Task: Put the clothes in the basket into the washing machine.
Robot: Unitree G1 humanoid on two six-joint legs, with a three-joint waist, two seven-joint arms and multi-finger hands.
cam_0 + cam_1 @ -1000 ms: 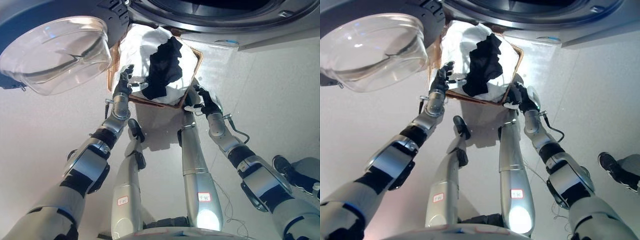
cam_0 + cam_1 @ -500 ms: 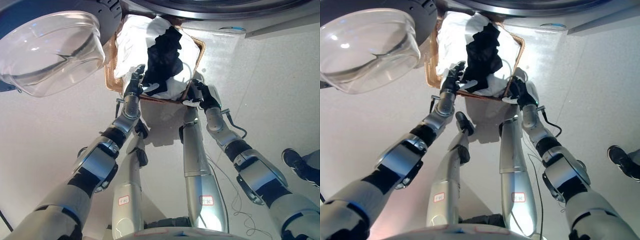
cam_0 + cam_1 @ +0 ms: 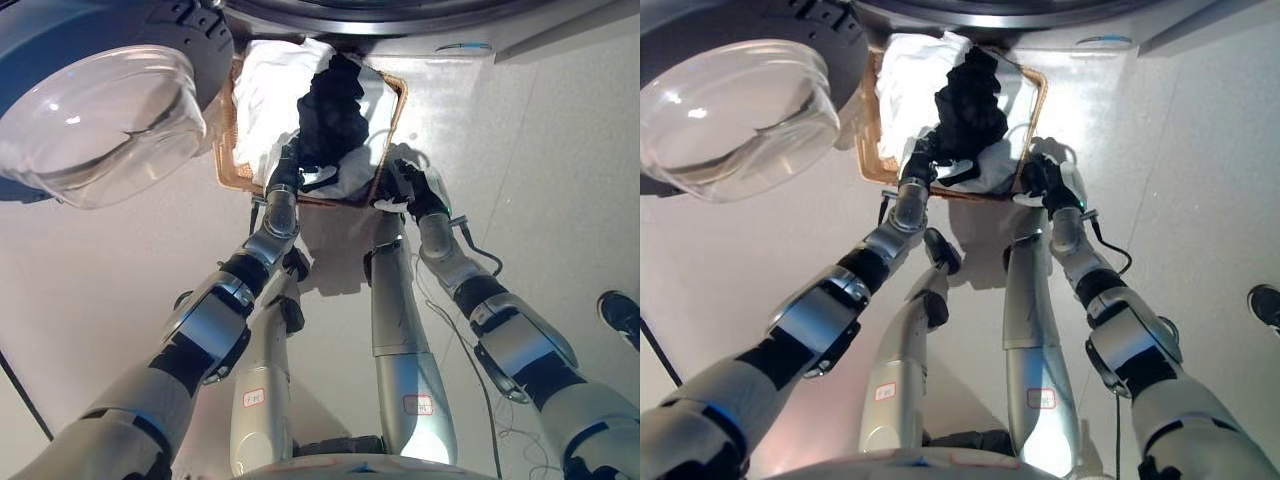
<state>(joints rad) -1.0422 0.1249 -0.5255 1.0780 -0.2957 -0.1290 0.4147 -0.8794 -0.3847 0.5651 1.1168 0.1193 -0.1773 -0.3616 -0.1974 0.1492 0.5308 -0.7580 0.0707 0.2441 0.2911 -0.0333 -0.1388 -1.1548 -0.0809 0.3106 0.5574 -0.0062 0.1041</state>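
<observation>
Left eye view: a wicker basket [image 3: 227,165] sits on the pale floor directly below the open front of a washing machine [image 3: 380,12], whose dark rim runs along the top edge. The machine's round glass door [image 3: 95,125] hangs swung open at upper left. Inside the basket lie white clothes [image 3: 262,95] with a black garment [image 3: 332,105] heaped on top. The left hand [image 3: 284,180] reaches over the near rim of the basket, its fingers open at the lower edge of the black garment where it meets the white cloth; it is not gripping the fabric, though the dark fingers blend into the dark cloth. The right hand [image 3: 414,188] sits at the basket's near right corner, fingers open.

Right eye view: the same scene from slightly to the side. The left hand [image 3: 918,166] is buried in the near edge of the black garment [image 3: 967,95], and the right hand [image 3: 1050,180] rests open at the corner of the basket [image 3: 873,150]. The clothes are all in the basket; none has reached the drum.

The step in hand looks like taking hold of the black garment. To do it well, the left hand should close on a full fold of the black cloth alone, lift straight up until it hangs clear of the white pile, then carry it into the drum opening above, while the right hand steadies the basket.

No brand, label or writing on the machine, basket or clothes can be read in either view.
</observation>
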